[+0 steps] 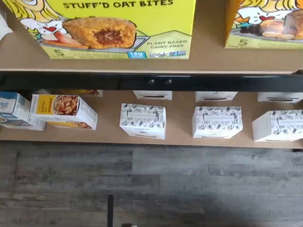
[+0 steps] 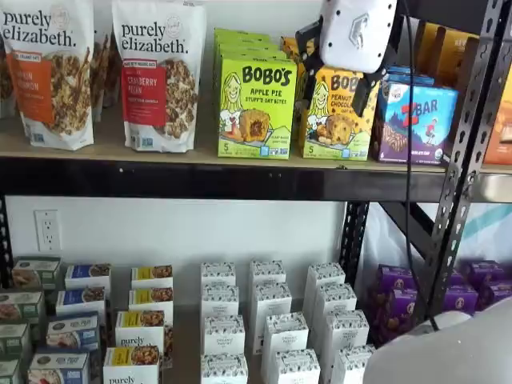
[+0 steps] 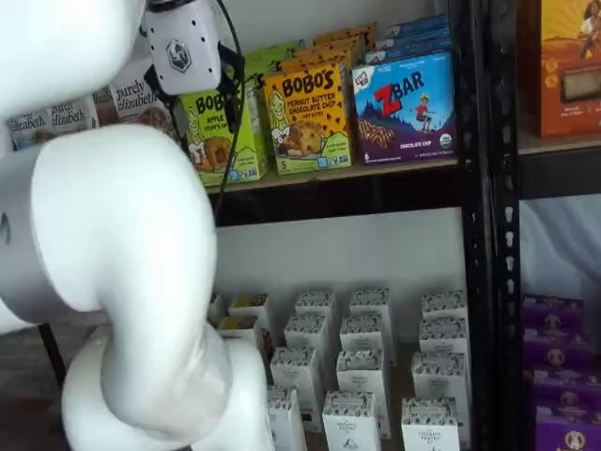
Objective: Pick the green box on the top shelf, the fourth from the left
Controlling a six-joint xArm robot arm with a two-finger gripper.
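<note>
Hand (image 2: pixel 340 76), finger state unclear, hangs just beside the green box (image 2: pixel 256 108), before its orange neighbour (image 2: pixel 340 116).

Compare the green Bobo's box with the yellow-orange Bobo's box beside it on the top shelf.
Colour: the green box is lime green; the yellow-orange box is yellow-orange.
Flavour: the green box reads "Apple Pie"; the yellow-orange box reads "Peanut Butter Chocolate Chip".
View: in a shelf view the green box's front shows whole, while the white gripper covers part of the yellow-orange box's top.
Shared: both stand upright, fronts forward, on the top shelf, each with the cartoon girl.
</note>
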